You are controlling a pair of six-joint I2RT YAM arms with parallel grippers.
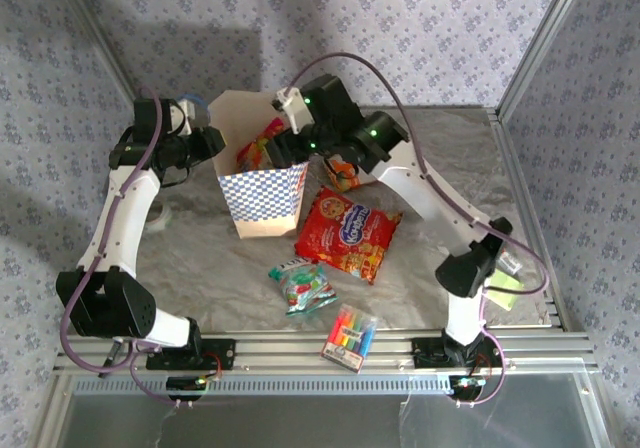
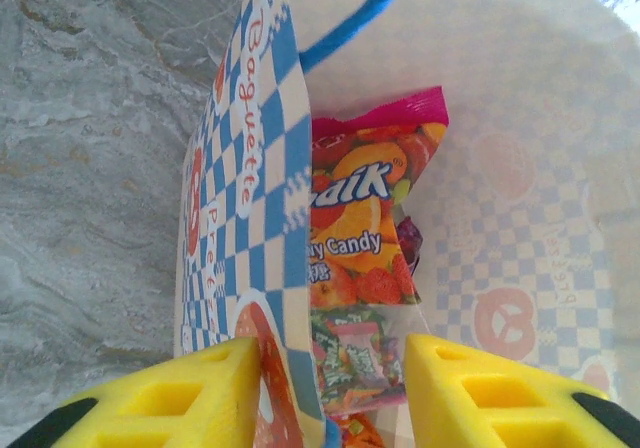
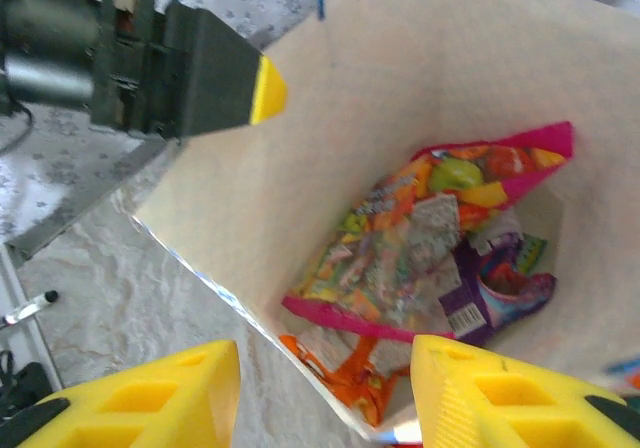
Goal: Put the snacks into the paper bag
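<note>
The tan paper bag (image 1: 262, 193) with its blue-white checkered band stands upright and open at the back left. Inside lie a pink-edged candy bag (image 3: 430, 238), a purple packet (image 3: 505, 288) and an orange packet (image 3: 350, 368). My left gripper (image 2: 325, 398) is open and straddles the bag's checkered wall (image 2: 245, 198), close to the candy bag (image 2: 365, 218). My right gripper (image 3: 325, 393) is open and is over the bag's mouth. On the table lie the red cookie bag (image 1: 347, 233) and a green-red packet (image 1: 303, 286). An orange-white packet (image 1: 342, 175) peeks from under the right arm.
A clear flat pack of coloured markers (image 1: 350, 336) lies near the front rail. A yellow sticky-note pad (image 1: 505, 290) sits by the right arm's base. The left gripper's yellow fingertip (image 3: 262, 88) shows beyond the bag's far rim in the right wrist view.
</note>
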